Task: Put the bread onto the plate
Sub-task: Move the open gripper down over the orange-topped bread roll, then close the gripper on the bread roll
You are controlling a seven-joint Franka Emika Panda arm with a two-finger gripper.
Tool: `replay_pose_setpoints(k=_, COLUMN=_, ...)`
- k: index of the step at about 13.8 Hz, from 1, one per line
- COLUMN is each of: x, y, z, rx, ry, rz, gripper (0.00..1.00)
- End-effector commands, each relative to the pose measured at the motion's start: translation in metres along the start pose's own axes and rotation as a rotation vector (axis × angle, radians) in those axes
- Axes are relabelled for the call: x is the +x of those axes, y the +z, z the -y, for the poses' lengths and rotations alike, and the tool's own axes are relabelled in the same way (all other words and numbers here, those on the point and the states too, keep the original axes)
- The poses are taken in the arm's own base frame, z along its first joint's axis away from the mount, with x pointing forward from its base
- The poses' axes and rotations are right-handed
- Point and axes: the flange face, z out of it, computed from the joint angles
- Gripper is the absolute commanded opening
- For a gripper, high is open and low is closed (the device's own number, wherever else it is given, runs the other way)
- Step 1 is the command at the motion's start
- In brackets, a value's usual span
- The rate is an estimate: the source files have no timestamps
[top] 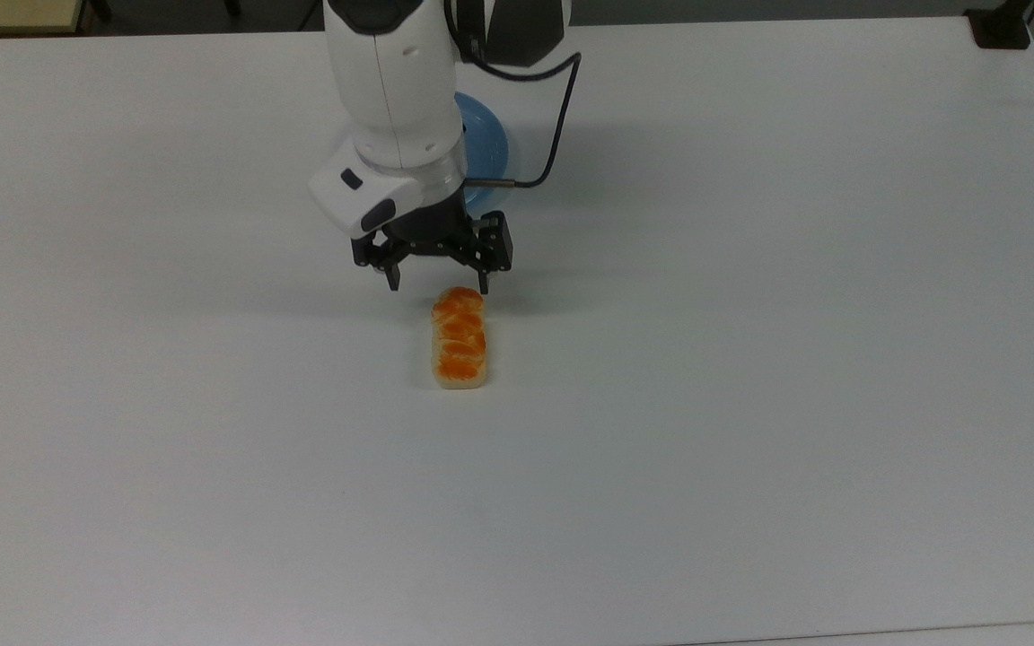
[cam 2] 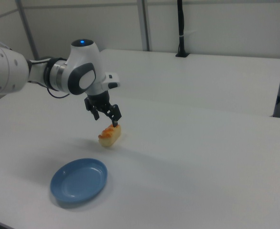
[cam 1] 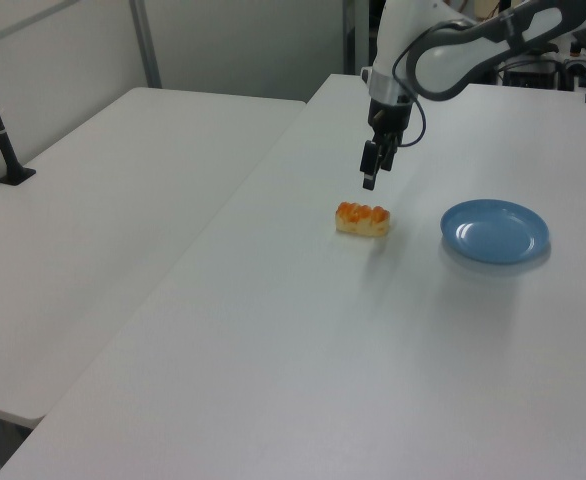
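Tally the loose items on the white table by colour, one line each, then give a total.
Orange-brown and cream: 1, the bread
Blue: 1, the plate
Total: 2

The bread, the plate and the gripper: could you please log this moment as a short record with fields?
bread: lying flat on the white table, not held
plate: blue, nothing on it, apart from the bread
gripper: jaws open and pointing down, above the bread's plate-side end, not touching it in the left view
task state: bread not yet on plate
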Motion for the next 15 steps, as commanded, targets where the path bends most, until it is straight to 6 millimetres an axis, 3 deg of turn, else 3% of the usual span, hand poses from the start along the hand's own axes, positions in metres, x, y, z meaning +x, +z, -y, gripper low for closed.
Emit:
replay_pose_setpoints(k=1, x=0.004, y=0.026, z=0.010, rx=-0.006, ry=0.009, rz=-0.027, gripper=1.00)
replay_pose_setpoints(k=2, x=0.005, y=0.040, z=0.015, rx=-0.009, ry=0.015, rz=-0.029, gripper=1.00)
replay_pose_setpoints(k=7, x=0.002, y=0.062, z=0.022, rx=-0.047, ry=-0.006, rz=-0.014, gripper=1.00)
replay_pose_setpoints(k=8, x=0.001, y=0.068, z=0.025, rx=-0.062, ry=-0.026, rz=-0.008, gripper=0.94)
replay_pose_setpoints(k=9, x=0.000, y=0.070, z=0.025, rx=-0.074, ry=-0.038, rz=-0.005, gripper=0.75)
replay_pose_setpoints(k=10, x=0.000, y=0.070, z=0.026, rx=-0.074, ry=-0.041, rz=-0.004, gripper=0.50)
replay_pose_setpoints(k=12, x=-0.001, y=0.072, z=0.027, rx=-0.077, ry=-0.047, rz=-0.002, gripper=0.46)
replay_pose_setpoints(k=15, x=-0.001, y=0.069, z=0.029, rx=-0.078, ry=-0.049, rz=0.004, gripper=0.12)
